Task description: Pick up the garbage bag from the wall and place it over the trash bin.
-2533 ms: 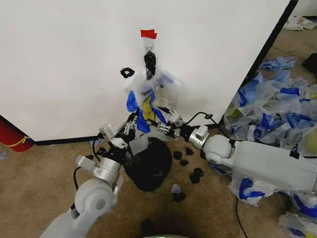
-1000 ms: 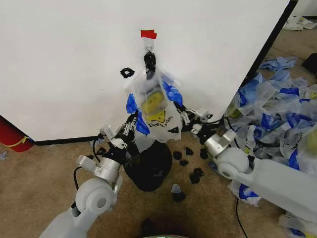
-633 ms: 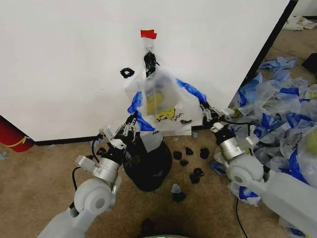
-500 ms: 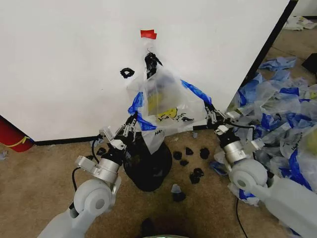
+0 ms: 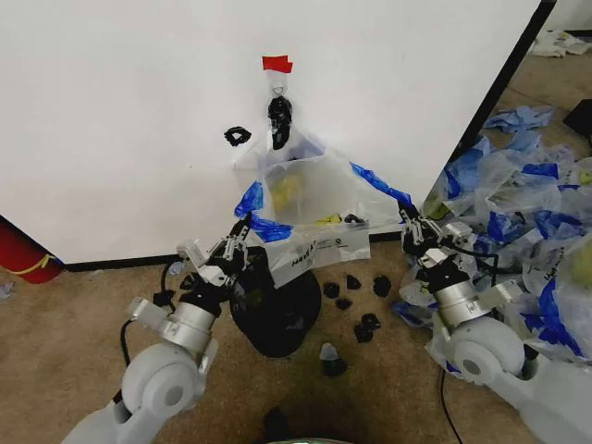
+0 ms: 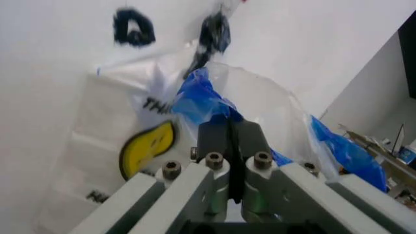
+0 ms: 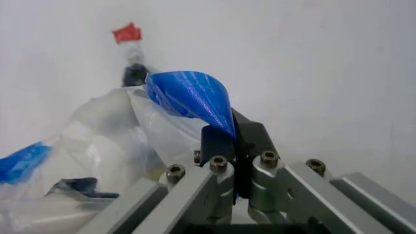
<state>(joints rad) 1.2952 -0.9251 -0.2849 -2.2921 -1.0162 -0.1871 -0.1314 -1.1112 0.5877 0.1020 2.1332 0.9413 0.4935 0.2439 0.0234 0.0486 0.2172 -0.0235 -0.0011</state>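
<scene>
— What did we record of the big items?

— We noted the wall (image 5: 139, 120) standing upright, with red tape (image 5: 277, 63) above a black clip (image 5: 278, 113). The garbage bag (image 5: 310, 208) hung from that clip against the wall, its mouth drawn wide between both arms. The trash bin (image 5: 282, 310) sat on the carpet directly under the bag, and we saw black scraps (image 5: 356, 282) just beside it.

— And the tools?

— We found the left gripper (image 5: 242, 236) pinching one blue handle (image 6: 204, 100), fingers pressed together on it, just above the bin. The right gripper (image 5: 407, 220) had its fingers clamped on the other blue handle (image 7: 195, 100), held well out to the right.
</scene>
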